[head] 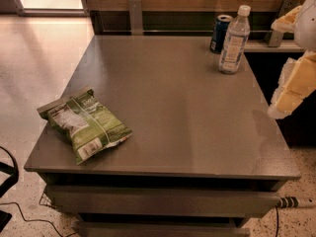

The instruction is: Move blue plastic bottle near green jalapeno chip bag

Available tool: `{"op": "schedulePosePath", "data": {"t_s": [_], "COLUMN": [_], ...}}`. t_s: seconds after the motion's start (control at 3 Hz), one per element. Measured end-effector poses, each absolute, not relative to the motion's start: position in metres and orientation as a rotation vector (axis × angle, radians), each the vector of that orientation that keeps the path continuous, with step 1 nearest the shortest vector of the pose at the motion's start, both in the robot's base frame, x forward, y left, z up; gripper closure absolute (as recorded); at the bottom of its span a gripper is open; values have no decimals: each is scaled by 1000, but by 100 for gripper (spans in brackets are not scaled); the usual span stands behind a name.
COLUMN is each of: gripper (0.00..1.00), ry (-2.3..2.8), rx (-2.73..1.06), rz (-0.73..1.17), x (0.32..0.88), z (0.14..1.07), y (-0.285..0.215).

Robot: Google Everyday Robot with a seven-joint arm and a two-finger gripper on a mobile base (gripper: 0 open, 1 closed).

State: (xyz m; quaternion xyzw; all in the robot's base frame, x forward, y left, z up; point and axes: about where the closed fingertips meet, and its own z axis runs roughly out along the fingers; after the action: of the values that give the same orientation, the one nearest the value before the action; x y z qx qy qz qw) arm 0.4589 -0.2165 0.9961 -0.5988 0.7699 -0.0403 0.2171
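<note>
The blue plastic bottle [234, 39], clear with a white cap and a pale label, stands upright at the far right of the grey table [177, 107]. The green jalapeno chip bag [84, 125] lies flat at the table's near left corner, far from the bottle. My gripper [295, 83], cream-yellow, hangs at the right edge of the view beyond the table's right side. It is nearer than the bottle and to its right, and it holds nothing that I can see.
A dark blue soda can [220, 32] stands just behind and to the left of the bottle. A wooden wall with a ledge [266, 46] runs behind the table. A cable [296, 202] lies on the floor at the lower right.
</note>
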Motion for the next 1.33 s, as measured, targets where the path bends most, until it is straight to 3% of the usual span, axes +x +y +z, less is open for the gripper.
{"op": "schedulePosePath", "data": {"t_s": [1.33], "gripper": [0], "ry": [1862], "rx": [-1223], "rz": [169], "x": [542], "z": [991], "y": [-266]}}
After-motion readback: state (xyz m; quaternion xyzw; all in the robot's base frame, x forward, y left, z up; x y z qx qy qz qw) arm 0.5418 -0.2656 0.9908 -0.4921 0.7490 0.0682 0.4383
